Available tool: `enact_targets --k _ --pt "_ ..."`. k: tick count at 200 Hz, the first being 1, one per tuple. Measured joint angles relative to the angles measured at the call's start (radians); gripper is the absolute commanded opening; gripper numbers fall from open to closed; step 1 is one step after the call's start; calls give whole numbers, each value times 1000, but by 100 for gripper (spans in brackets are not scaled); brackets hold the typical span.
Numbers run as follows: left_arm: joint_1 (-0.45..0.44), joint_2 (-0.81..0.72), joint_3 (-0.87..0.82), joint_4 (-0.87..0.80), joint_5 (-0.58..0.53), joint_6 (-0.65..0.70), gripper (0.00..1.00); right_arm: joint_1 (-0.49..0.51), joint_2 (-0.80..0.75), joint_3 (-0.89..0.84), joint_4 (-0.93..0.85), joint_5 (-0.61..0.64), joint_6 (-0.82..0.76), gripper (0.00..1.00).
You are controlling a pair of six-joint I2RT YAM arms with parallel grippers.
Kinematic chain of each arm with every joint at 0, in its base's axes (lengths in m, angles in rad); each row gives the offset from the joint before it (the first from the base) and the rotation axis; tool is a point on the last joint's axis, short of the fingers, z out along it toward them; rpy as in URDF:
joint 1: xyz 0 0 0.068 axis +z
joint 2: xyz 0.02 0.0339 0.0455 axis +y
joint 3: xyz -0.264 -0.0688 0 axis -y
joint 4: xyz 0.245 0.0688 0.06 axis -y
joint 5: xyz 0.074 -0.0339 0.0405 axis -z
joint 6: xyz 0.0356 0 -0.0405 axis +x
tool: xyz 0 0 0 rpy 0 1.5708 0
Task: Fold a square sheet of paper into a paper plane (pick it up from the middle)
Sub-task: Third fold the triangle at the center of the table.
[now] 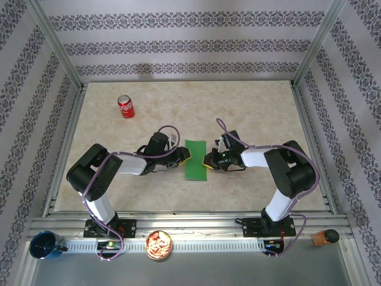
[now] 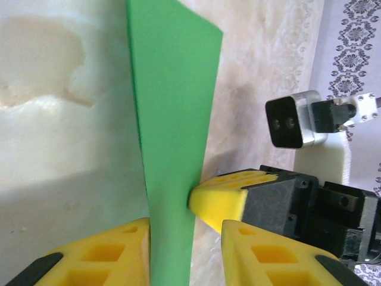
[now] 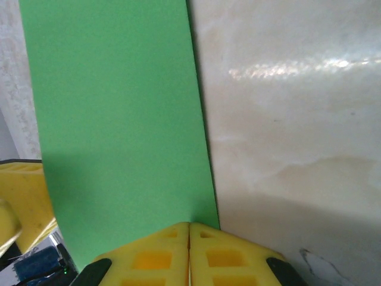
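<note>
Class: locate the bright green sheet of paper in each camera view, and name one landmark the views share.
Top external: thin bright green sheet of paper, centre of the picture.
Left wrist: the paper, a tall strip down the middle.
Right wrist: the paper, upper left.
Shared landmark: right gripper, yellow tips at the paper's edge.

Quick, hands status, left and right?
Left hand: open, thin green paper sheet between its fingers.
Right hand: closed, pressed against that sheet's edge.
</note>
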Motion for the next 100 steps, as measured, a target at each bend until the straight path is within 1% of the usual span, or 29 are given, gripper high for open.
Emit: enact_targets --k 52,69,100 --pt "0 0 -33 15 6 -37 31 0 0 3 -8 0 -1 11" --pt "0 0 -33 22 6 -40 27 0 0 4 -10 0 -1 11" --pt "0 1 -33 22 6 -44 16 0 0 4 -10 0 -1 11"
